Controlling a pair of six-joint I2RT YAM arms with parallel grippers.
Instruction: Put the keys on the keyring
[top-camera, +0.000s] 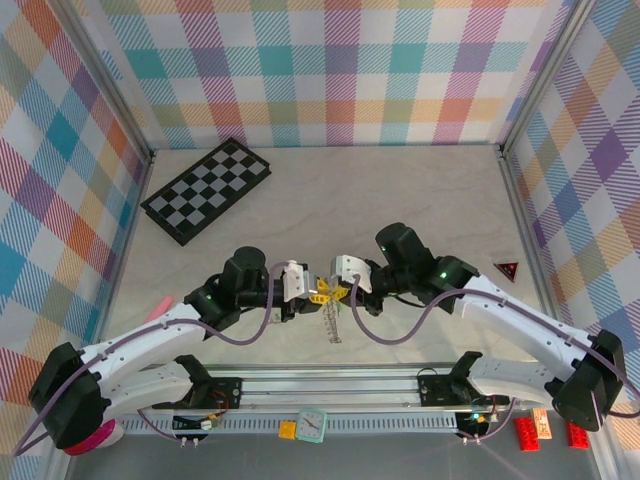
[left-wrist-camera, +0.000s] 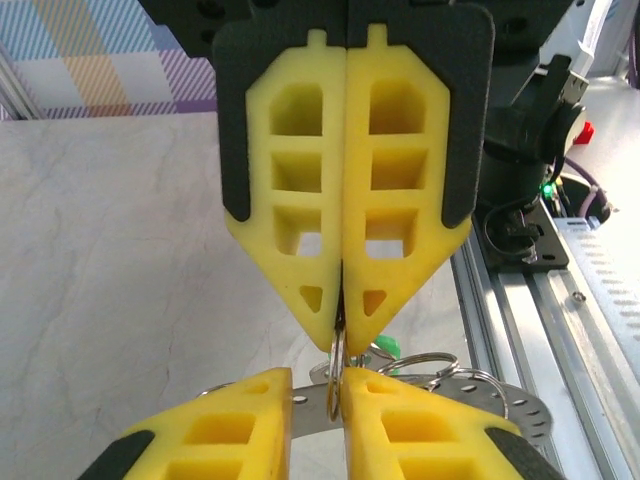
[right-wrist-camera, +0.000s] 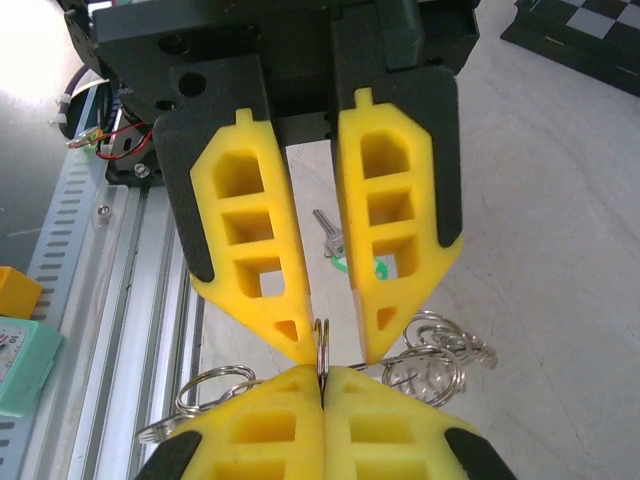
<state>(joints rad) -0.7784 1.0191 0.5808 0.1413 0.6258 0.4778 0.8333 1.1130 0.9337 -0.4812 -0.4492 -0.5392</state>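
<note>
The keyring (right-wrist-camera: 321, 335) is a thin silver split ring, seen edge-on between the two grippers. My right gripper (right-wrist-camera: 322, 372) is shut on its lower edge; from the left wrist this gripper (left-wrist-camera: 340, 335) pinches the ring (left-wrist-camera: 339, 360) from above. My left gripper (left-wrist-camera: 338, 380) stands slightly open around the ring. From the right wrist its fingertips (right-wrist-camera: 305, 348) are apart, with a gap beside the ring. One of the keys (right-wrist-camera: 330, 238), silver with a green head, lies on the table behind. From above, both grippers (top-camera: 305, 290) (top-camera: 337, 288) meet tip to tip at the table's front centre.
More silver rings (right-wrist-camera: 430, 360) and a flat metal strip with holes (left-wrist-camera: 500, 400) hang around the held ring. A chessboard (top-camera: 207, 188) lies at the back left, a red triangle (top-camera: 507, 269) at the right. The aluminium rail (top-camera: 330, 385) runs along the near edge.
</note>
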